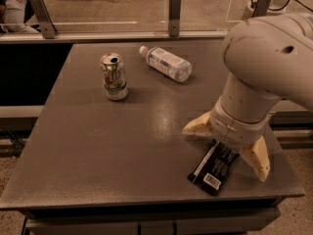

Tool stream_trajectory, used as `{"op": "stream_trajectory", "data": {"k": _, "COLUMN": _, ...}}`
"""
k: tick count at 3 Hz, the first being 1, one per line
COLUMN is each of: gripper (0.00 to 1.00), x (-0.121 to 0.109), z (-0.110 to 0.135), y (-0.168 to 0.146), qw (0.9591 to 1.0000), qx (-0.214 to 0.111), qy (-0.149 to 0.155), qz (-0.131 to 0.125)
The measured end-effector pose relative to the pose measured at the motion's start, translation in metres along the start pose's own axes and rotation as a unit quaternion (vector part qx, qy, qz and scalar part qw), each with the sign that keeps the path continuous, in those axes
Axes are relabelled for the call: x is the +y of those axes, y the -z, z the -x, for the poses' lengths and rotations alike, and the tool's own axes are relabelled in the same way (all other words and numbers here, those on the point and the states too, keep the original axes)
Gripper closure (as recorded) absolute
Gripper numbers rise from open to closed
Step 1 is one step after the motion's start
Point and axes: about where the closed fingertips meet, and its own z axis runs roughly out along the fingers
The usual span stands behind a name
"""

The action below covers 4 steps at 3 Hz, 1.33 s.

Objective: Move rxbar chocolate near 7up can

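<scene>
The rxbar chocolate (211,171), a flat black wrapper with a white stripe and barcode patch, lies on the grey table (107,146) near its front right corner. My gripper (226,148) hangs right over the bar's far end, open, one cream finger (198,127) to the bar's left and the other (257,158) to its right. The bar's upper end is hidden under my wrist. The 7up can (114,76) stands upright at the table's back left, far from the bar.
A clear plastic bottle (166,63) with a white cap lies on its side at the back middle, right of the can. A glass barrier with metal posts (174,11) runs behind the table. The table's front edge is close to the bar.
</scene>
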Motion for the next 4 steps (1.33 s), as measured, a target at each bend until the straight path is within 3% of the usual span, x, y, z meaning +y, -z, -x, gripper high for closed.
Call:
{"op": "stream_trajectory", "data": {"k": 1, "gripper": 0.17, "x": 0.0000, "z": 0.0004, "y": 0.0010, "qw": 1.0000, "qx": 0.002, "qy": 0.000, "qz": -0.001}}
{"op": "stream_trajectory", "data": {"k": 4, "gripper": 0.86, "x": -0.0006, "z": 0.0008, "y": 0.0101, "qw": 1.0000, "qx": 0.004, "qy": 0.001, "qz": -0.002}}
